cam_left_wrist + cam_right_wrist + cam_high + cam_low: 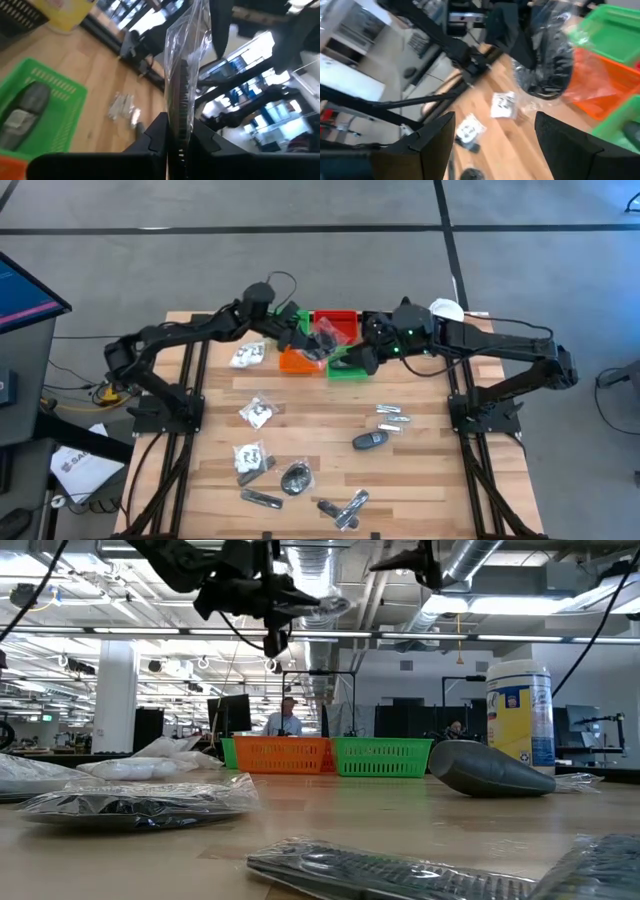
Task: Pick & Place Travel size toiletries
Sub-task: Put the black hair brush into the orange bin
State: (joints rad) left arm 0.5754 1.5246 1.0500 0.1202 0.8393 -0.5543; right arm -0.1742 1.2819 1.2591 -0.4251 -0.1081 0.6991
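Item: travel size toiletries, scattered on a wooden table (420, 470).

Near edge: slim silvery sachets (262, 499) and a second pair (345, 509); a black round piece in plastic (296, 477); a clear packet with white contents (249, 458).

Middle: a dark grey oval (370, 441) lying alone; silvery tubes (392, 418) just beyond it; another white-filled packet (257, 412).

Far part: a further packet (248, 355) beside the orange tray (296, 361). The green tray (350, 364) and red tray (337, 325) adjoin; the green tray already holds a dark oval (33, 97).

Left gripper (307, 345): raised above the orange tray, fingers clamped on the edge of a bagged black round piece (181, 95), which sticks out from between them, clear of the table.

Right gripper (362, 360): over the green tray, fingers spread wide and holding nothing; the bagged piece hangs just in front of it.

Far corner: a white canister (520, 715) with yellow-blue label stands upright.
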